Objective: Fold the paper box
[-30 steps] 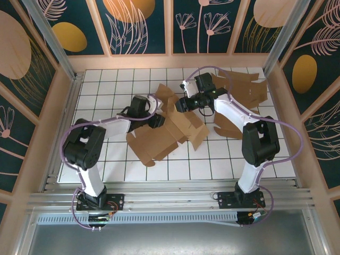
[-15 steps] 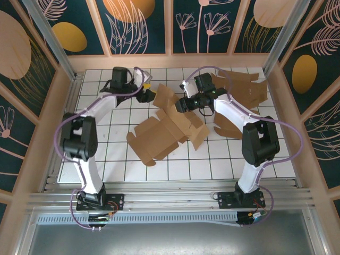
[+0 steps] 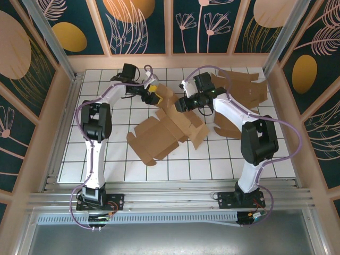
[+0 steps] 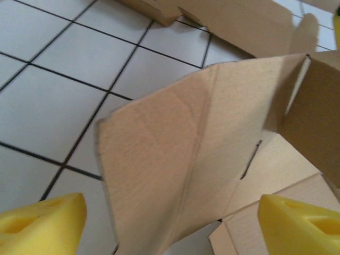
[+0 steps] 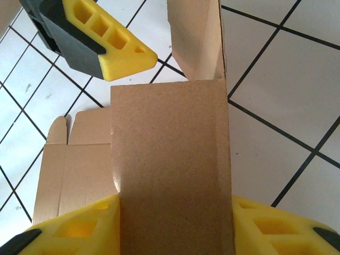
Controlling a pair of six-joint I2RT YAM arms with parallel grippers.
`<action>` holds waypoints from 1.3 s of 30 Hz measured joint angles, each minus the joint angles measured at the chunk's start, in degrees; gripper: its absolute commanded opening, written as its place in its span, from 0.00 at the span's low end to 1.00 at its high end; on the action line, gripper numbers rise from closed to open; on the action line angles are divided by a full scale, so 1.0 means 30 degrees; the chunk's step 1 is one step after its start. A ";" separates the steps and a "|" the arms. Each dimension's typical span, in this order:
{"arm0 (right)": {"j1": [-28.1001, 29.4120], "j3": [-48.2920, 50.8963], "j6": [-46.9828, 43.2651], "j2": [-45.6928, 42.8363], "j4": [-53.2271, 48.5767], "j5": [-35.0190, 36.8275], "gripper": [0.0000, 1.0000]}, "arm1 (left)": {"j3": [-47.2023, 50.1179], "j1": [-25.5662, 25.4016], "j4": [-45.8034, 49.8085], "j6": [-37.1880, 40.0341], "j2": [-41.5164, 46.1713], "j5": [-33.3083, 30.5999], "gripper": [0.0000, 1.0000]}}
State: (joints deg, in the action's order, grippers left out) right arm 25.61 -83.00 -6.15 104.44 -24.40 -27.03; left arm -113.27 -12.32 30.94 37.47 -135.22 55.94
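Currently right gripper [image 3: 182, 104] clamps one flap of the paper box [image 3: 170, 133], mid-table. Left gripper [image 3: 153, 94] gapes beside another flap, probably not touching. Light, floppy card: grip flaps near creases.

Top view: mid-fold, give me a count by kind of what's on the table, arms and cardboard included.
Robot arms: 2 (left arm, right arm)
Hands: 2 (left hand, right hand)
Paper box, part folded: 1
Spare cardboard pile, sheets in it cannot be counted: 1
Total: 6
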 measured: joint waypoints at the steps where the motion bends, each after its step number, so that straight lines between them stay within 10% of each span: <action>1: 0.0000 0.0000 0.0007 0.0000 0.0000 0.0000 0.47 | -0.0240 0.0000 0.0321 0.0138 -0.0240 0.0248 0.72; 8: 0.0000 -0.0044 0.0175 0.0000 0.0015 0.0066 0.45 | 0.1355 -0.0131 -0.0095 -0.0605 0.0240 0.0102 0.29; 17: 0.0036 0.0379 0.0845 -0.0095 0.0984 0.1231 0.43 | 0.9697 -0.1588 -0.6783 -0.5530 0.6054 -0.4787 0.07; 28: 0.0357 0.1392 0.1756 -0.0787 0.2004 0.2528 0.43 | 1.6342 -0.4670 -1.4324 -1.0433 0.9544 -1.1657 0.24; 39: 0.0750 0.1902 0.1676 -0.0984 0.2084 0.2535 0.43 | 1.8404 -0.5005 -1.5482 -1.1373 1.0448 -0.9428 0.58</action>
State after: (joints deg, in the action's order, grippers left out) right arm 27.86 -77.30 -1.13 101.49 -18.15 -19.42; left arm -58.06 -27.33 -15.51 3.36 -103.88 27.66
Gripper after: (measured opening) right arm 0.435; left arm 0.532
